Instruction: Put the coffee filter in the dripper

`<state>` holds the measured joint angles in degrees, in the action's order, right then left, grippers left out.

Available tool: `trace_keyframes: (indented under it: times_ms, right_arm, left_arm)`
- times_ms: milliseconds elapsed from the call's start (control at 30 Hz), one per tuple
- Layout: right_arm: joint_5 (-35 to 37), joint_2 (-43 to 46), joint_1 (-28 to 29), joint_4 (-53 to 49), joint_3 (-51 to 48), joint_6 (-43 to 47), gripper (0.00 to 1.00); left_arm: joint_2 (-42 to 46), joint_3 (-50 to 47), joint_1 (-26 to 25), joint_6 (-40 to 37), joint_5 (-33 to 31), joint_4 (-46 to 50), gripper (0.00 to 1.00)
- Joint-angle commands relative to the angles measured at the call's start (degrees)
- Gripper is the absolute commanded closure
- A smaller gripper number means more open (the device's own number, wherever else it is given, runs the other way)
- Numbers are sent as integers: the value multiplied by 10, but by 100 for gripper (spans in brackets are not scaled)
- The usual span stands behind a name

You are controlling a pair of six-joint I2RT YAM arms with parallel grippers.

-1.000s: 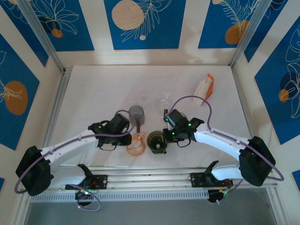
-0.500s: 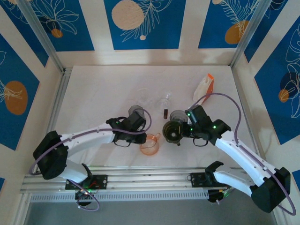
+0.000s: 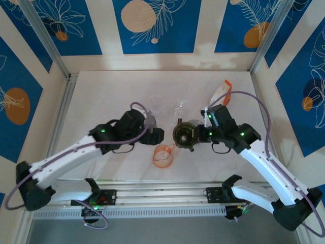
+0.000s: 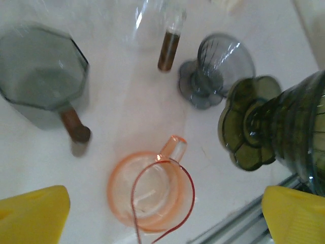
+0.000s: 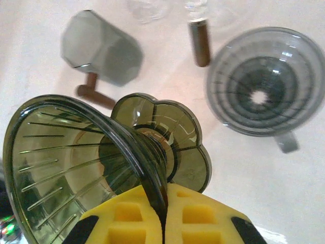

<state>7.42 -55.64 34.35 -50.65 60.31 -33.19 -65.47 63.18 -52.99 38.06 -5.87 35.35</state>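
**Left pincer lets go of the pink jug; no filter in any cone yet**

The left pincer (image 4: 163, 208) now stands with its yellow fingers wide apart. A second ago it was nearly together, so it has just released. Below it, the pink jug (image 3: 163, 154) sits upright on the table (image 3: 101, 96), close to the middle of the near edge. It is free of both arms and has nothing in it.

The right pincer (image 5: 163, 221) is clamped on the rim of the green dripper (image 5: 101, 152), with one finger inside the cone and one outside. Over the last second this arm has lifted the green dripper higher above the table. It is held off the surface, tilted a little and empty.

Beyond them stand two more containers:
- A grey glass dripper (image 5: 261, 81) sits upright, and its drain hole shows through a bare cone.
- A grey octagonal cup with a wooden handle (image 4: 43, 73) looks empty too.

A clear glass vessel (image 4: 169, 46) between them has a brown wooden handle.

The white pack with an orange top (image 3: 222, 94) near the far right corner is probably the coffee filters, though it is too small to be sure. It is well apart from both pincers. By my reading the task proper is not yet begun, as a dripper must be set down and a filter fetched.
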Motion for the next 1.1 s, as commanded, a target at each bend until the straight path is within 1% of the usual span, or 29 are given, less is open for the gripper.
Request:
trace_keyframes:
  times_ms: [0, 133, 233, 400, 533, 800, 1067]
  right_arm:
    - [-44, -30, 40, -7, 36, 8, 100]
    - [-66, -75, 85, 12, 52, -5, 100]
    - [-65, -101, 108, 24, 54, -10, 100]
    - [-67, -135, 128, 44, 54, -15, 100]
    - [-71, -154, 130, 62, 52, -19, 100]
    - [-76, -185, 128, 66, 50, -16, 100]
    - [-79, -196, 127, 58, 47, -20, 100]
  left_arm:
    - [51, 1, -1, -24, -81, 46, 0]
    - [103, -35, -1, -17, -126, 54, 0]
    - [142, -72, -1, -7, -142, 48, 0]
    - [198, -121, -1, 10, -158, 36, 0]
    - [229, -143, -1, 14, -166, 24, 0]
    - [232, -154, -1, 19, -165, 24, 0]
    - [230, -159, -1, 23, -167, 24, 0]
